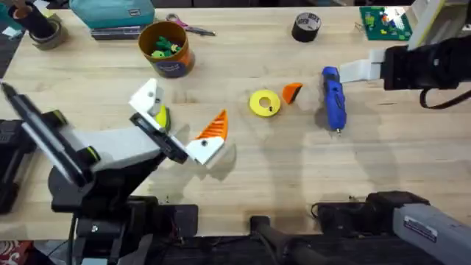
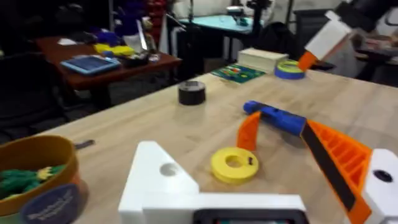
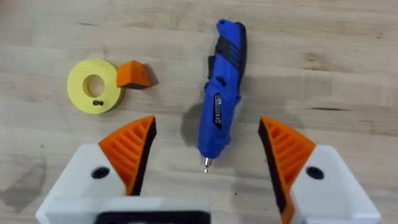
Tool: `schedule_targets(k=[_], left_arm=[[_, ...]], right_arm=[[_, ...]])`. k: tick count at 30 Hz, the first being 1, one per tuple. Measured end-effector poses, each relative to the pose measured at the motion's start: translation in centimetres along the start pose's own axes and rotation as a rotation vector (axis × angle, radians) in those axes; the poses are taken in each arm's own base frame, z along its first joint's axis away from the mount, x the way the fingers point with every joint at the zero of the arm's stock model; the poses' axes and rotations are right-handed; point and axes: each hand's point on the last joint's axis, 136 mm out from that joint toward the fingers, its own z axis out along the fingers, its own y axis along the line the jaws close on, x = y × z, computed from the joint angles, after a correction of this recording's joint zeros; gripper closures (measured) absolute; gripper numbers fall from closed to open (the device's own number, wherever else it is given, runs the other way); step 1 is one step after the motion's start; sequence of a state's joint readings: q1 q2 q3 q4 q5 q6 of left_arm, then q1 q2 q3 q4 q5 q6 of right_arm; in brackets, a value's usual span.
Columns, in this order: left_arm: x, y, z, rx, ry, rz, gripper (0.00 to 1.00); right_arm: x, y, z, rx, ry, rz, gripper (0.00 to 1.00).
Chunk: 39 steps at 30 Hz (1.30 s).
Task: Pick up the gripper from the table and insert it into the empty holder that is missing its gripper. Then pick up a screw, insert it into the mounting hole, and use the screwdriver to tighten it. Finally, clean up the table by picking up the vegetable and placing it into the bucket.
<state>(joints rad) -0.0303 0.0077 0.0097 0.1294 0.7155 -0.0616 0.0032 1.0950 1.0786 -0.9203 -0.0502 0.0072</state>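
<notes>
Right gripper [image 3: 208, 165]: fingers spread apart, grasping nothing.
Screwdriver [image 3: 221, 93]: lying flat between the spread fingers, bit toward them.
Loose orange gripper [image 3: 134, 74]: beyond one finger, touching the yellow disc [image 3: 93, 94].
Left gripper [image 1: 176, 125]: released, wide apart; holder [image 1: 147, 97] bare.

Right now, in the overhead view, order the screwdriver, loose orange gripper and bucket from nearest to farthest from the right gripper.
1. screwdriver: just beside the right gripper, on its near side.
2. gripper: farther toward the middle, touching the yellow disc.
3. bucket: far across, on the left arm's side.
</notes>
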Motion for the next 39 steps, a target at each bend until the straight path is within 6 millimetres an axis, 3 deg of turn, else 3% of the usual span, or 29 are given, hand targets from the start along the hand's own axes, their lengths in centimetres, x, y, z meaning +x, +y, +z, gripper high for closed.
schedule_targets(k=[13,27,39], left_arm=[[3.9,-3.8,-0.7,0.211,0.156,-0.156,0.015],[4.0,-7.4,-2.0,0.434,0.164,-0.146,0.015],[3.9,-8.0,-2.3,0.473,0.162,-0.141,0.015]], right_arm=[[0.0,0.0,0.0,0.0,0.0,0.0,0.006],[0.0,0.0,0.0,0.0,0.0,0.0,0.006],[0.0,0.0,0.0,0.0,0.0,0.0,0.006]])
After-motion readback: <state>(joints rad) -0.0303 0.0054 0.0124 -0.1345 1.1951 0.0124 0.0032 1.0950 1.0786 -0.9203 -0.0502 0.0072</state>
